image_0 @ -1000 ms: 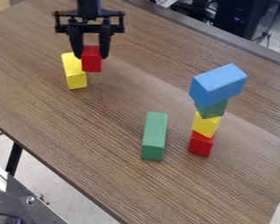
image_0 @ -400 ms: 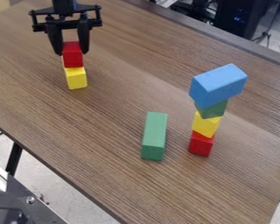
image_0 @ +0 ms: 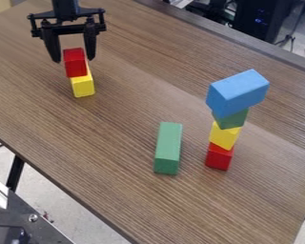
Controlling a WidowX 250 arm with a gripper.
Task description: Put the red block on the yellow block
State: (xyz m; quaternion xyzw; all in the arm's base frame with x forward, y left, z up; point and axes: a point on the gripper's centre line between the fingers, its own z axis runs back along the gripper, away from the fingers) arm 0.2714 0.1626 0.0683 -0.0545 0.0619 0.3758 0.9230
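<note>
Camera view had the black gripper point(image_0: 74, 60) at the upper left, pointing down over the tabletop point(image_0: 116, 167), fingers spread wide, one on either side of the red block point(image_0: 74, 64), with a gap showing on both sides, so nothing was gripped. Red block sat on the yellow block point(image_0: 83, 87), a bit off line, shifted toward the view's left edge; the yellow one lay on the tabletop, its near end and part of one side showing below and beside the red. Arm came in from the top edge. Well apart from that pair, toward the view's right, stood a tower of four: bottom red block point(image_0: 219, 157) on the tabletop, second yellow block point(image_0: 224, 136) on it, small green block point(image_0: 232, 119) next, big blue block point(image_0: 238, 92) on top, set at an angle and jutting out past the pieces below. Long green block point(image_0: 167, 148) lay flat near the tower, between it and the red-yellow pair, touching neither. Table leg point(image_0: 15, 174) showed under the near edge at left, metal frame point(image_0: 31, 224) in the lower left corner, pale floor point(image_0: 72, 209) below, and dark equipment point(image_0: 260, 19) behind the far edge, top right.
</note>
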